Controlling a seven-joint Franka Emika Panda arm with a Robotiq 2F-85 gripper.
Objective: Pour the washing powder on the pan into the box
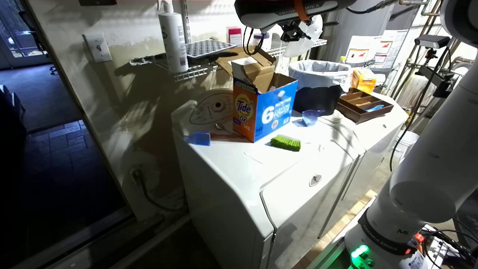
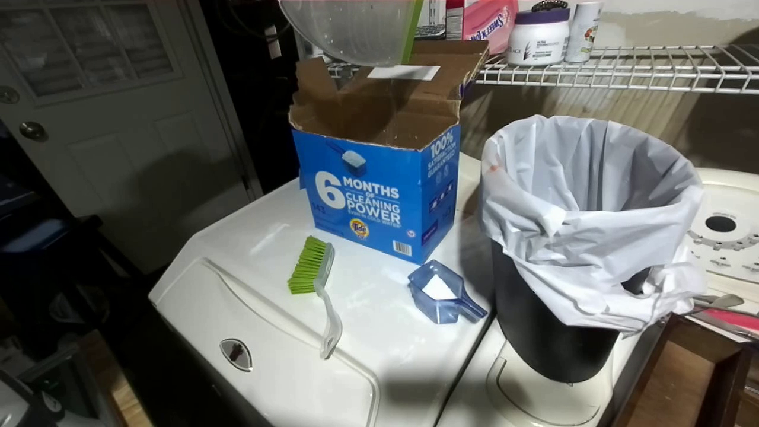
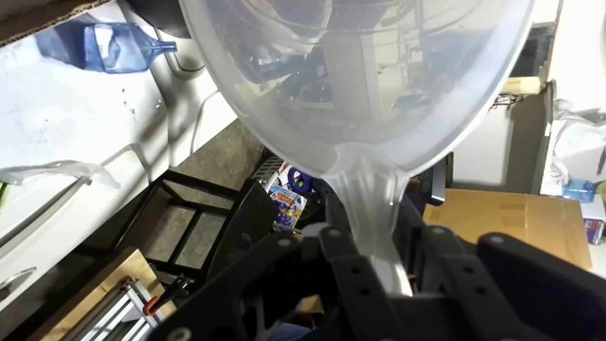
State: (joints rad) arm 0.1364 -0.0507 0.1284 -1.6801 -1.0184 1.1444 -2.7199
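While my gripper (image 3: 371,227) clamped the pan (image 2: 359,29) by its handle (image 3: 374,199), the box (image 2: 376,196) gaped below; whether directly, I couldn't tell.

I'm seeing black on my gripper (image 3: 378,241), a translucent whitish dustpan (image 2: 356,29) with a lime-green edge, a Tide carton (image 2: 370,184) printed blue and orange with white lettering, a hand brush (image 2: 321,274) in green and pale grey, a see-through blue scoop (image 2: 442,307), and a black bin (image 2: 551,344) lined in white.
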